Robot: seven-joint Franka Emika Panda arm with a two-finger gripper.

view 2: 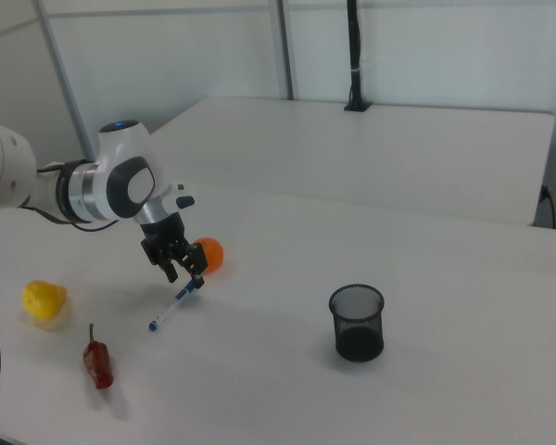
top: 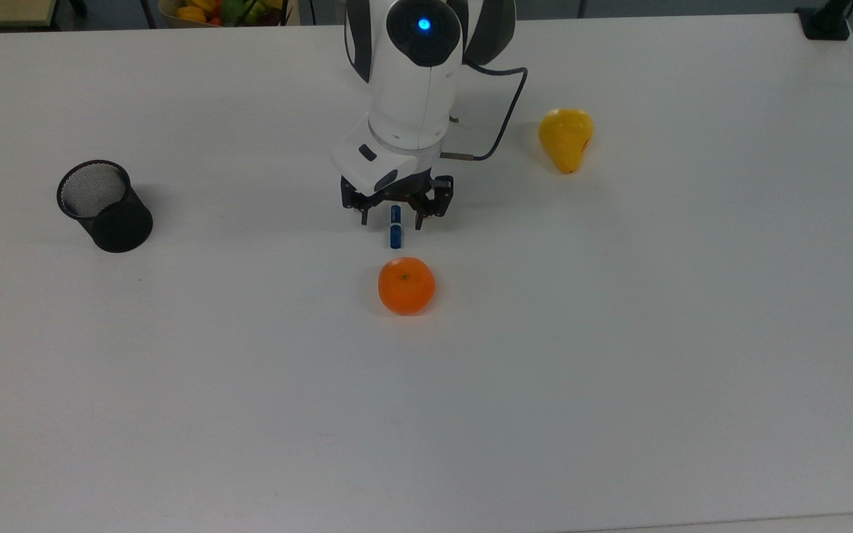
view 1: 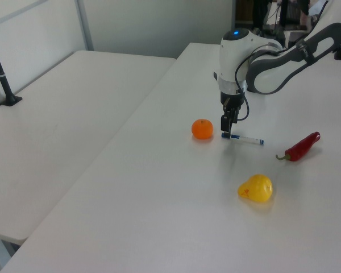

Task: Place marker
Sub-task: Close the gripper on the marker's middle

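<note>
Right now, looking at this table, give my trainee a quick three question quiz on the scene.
1. True or false: the marker lies flat on the table.
2. Which thing is nearest the marker's blue cap? A. orange B. yellow pear C. black mesh cup
3. Fill in: the gripper hangs over the marker with its jaws ____.

Key: 1 true; 2 A; 3 open.
</note>
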